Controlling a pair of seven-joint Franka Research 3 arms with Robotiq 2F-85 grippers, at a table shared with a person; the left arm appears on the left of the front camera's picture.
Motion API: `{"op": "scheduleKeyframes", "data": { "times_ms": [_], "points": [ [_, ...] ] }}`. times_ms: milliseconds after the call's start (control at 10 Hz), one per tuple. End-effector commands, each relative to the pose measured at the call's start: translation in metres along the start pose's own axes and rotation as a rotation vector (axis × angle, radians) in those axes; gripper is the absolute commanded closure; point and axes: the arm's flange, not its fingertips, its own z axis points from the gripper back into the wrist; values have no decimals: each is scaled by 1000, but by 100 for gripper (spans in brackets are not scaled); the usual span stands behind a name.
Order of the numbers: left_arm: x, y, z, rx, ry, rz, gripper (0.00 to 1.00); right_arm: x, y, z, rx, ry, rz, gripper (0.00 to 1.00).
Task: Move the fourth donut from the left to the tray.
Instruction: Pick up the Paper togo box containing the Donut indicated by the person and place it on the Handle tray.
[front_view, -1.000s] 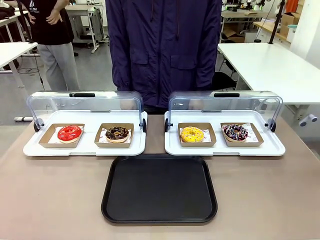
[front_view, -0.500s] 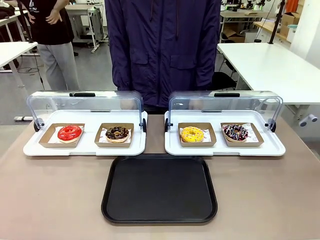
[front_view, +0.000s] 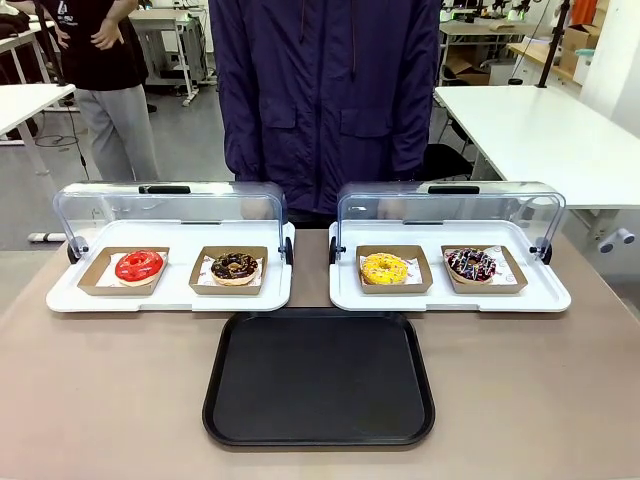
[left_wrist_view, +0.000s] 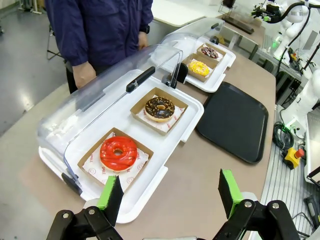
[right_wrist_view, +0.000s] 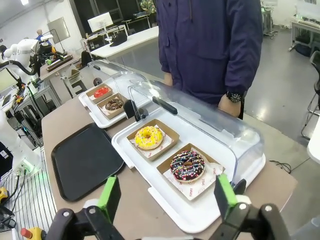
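Observation:
The fourth donut (front_view: 470, 264), dark chocolate with white and pink streaks, sits in a brown cardboard holder at the right end of the right white display tray; it also lies just beyond my right gripper (right_wrist_view: 166, 196) as the fourth donut (right_wrist_view: 187, 165). The black tray (front_view: 319, 376) lies bare at the table's near middle, seen too as the tray (right_wrist_view: 82, 160) and the tray (left_wrist_view: 233, 120). My left gripper (left_wrist_view: 169, 193) hangs open above the table's left end, near the red donut (left_wrist_view: 118, 152). Both grippers stand open and hold nothing.
Two white display trays (front_view: 170, 293) (front_view: 450, 296) with raised clear lids stand behind the black tray. They hold a red donut (front_view: 139, 266), a chocolate donut with yellow sprinkles (front_view: 235, 267) and a yellow donut (front_view: 385, 268). A person in a dark jacket (front_view: 330, 100) stands at the far side.

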Motion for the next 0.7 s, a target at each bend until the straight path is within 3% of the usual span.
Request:
{"op": "scheduleKeyframes", "data": {
  "times_ms": [0, 600],
  "points": [
    [1, 0, 2, -11, -6, -18, 0, 2, -3, -1, -1, -33, 28, 0],
    [1, 0, 2, -11, -6, -18, 0, 2, -3, -1, -1, -33, 28, 0]
  ]
}}
